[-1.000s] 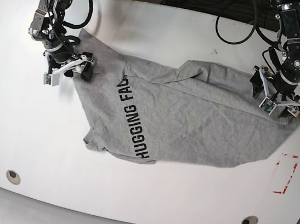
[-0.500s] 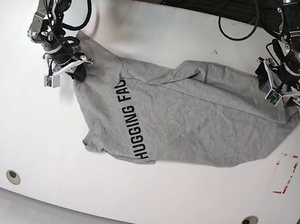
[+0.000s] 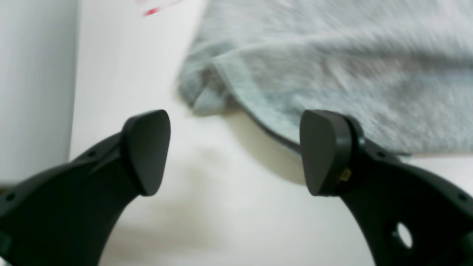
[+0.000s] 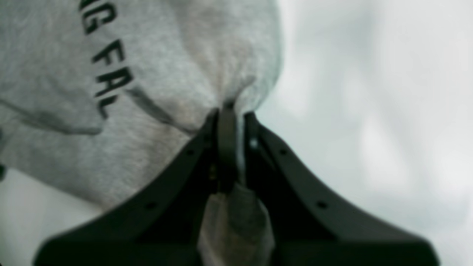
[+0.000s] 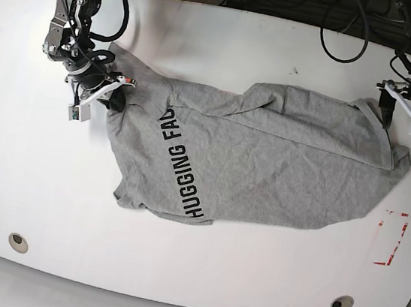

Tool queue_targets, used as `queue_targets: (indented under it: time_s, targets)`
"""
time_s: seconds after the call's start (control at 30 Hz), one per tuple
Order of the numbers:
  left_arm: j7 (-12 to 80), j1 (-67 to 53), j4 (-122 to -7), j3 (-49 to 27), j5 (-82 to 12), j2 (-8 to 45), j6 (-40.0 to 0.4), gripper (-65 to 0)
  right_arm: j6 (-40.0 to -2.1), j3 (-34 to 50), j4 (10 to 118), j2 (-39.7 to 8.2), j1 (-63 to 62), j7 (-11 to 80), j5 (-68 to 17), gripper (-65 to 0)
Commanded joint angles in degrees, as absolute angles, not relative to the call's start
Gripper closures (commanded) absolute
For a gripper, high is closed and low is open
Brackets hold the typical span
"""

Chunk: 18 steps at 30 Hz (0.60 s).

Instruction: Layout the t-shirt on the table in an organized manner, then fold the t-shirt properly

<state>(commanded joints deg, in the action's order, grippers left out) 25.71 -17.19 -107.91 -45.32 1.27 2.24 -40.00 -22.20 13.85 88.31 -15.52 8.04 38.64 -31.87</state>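
Your left gripper (image 3: 234, 151) had let go and lifted off the t-shirt (image 5: 265, 161), jaws wide; your right gripper (image 4: 231, 122) stayed clamped on the crumpled shirt's far-left corner.

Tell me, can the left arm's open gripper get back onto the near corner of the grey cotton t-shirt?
Probably yes: the left gripper is open above bare white table, and the grey cotton t-shirt hem lies just ahead, nothing between.
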Motion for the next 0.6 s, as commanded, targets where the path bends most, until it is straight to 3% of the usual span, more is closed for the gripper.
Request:
queue_targets:
  time_s: [0.37, 0.6]
  targets:
    - [32.75, -19.56, -105.27, -47.34, -15.87, 0.75, -40.0, -52.0, -22.29, 13.67, 88.13, -15.43, 8.04, 38.64, -31.87, 0.0]
    - [32.75, -19.65, -98.42, -44.62, -17.45, 0.4, -40.0, -52.0, -22.29, 13.67, 88.04, -15.52, 8.13, 38.64, -31.78, 0.0]
